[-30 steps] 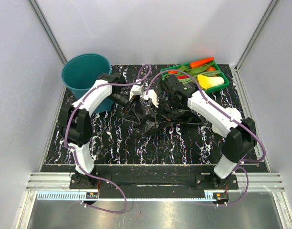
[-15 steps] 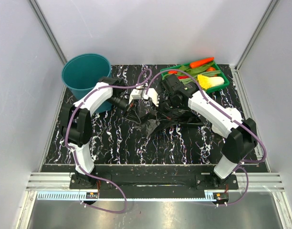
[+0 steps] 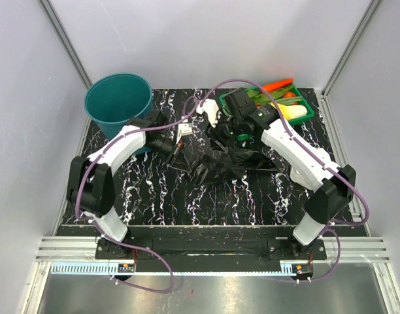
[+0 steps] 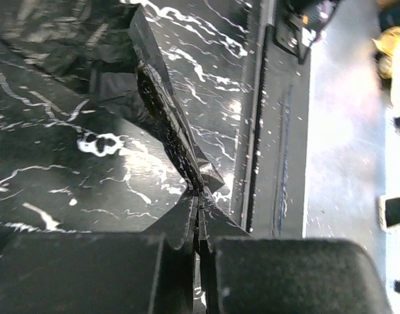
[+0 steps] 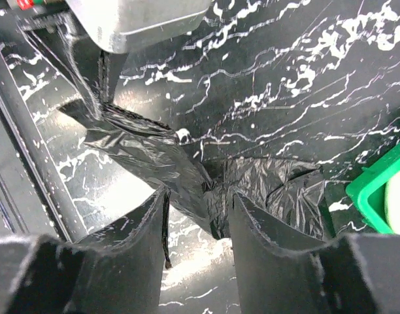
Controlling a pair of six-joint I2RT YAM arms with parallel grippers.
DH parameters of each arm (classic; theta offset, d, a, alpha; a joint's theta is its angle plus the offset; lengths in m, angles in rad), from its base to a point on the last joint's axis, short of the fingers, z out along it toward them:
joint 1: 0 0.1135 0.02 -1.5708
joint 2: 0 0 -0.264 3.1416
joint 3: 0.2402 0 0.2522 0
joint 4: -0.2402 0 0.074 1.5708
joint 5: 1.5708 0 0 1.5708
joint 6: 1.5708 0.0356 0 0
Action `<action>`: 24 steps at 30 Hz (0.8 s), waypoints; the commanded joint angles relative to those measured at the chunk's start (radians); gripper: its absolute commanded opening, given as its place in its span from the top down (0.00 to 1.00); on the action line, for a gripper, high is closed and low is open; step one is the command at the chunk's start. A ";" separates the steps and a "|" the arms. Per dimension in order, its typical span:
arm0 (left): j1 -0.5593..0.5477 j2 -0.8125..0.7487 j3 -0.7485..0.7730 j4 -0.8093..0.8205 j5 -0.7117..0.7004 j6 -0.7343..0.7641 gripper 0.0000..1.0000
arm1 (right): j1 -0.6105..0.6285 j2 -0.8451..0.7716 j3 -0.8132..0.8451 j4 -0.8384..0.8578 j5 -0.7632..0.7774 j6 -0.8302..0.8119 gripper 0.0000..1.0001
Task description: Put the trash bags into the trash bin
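Observation:
The black trash bags [image 3: 221, 163] lie crumpled in a heap on the marbled mat, mid-table. My left gripper [image 3: 178, 152] is shut on the heap's left edge; in the left wrist view its jaws [image 4: 199, 204] pinch a taut ridge of black film [image 4: 162, 108]. My right gripper [image 3: 223, 135] hovers over the heap's back side, open. In the right wrist view its fingers [image 5: 199, 210] stand apart with wrinkled film [image 5: 162, 162] below and between them, not pinched. The teal trash bin [image 3: 118, 99] stands at the back left corner, behind the left arm.
A green tray [image 3: 299, 120] of vegetables sits at the back right, close behind the right arm; its corner [image 5: 382, 190] shows in the right wrist view. Grey walls enclose the mat on three sides. Purple cables loop above both arms.
My left gripper has shut on the bag's edge. My right gripper has opened, let go of the film and lifted toward the back.

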 commanded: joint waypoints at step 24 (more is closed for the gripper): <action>-0.046 -0.284 -0.194 0.843 -0.642 -0.868 1.00 | -0.031 0.199 0.147 0.195 -0.004 0.632 0.50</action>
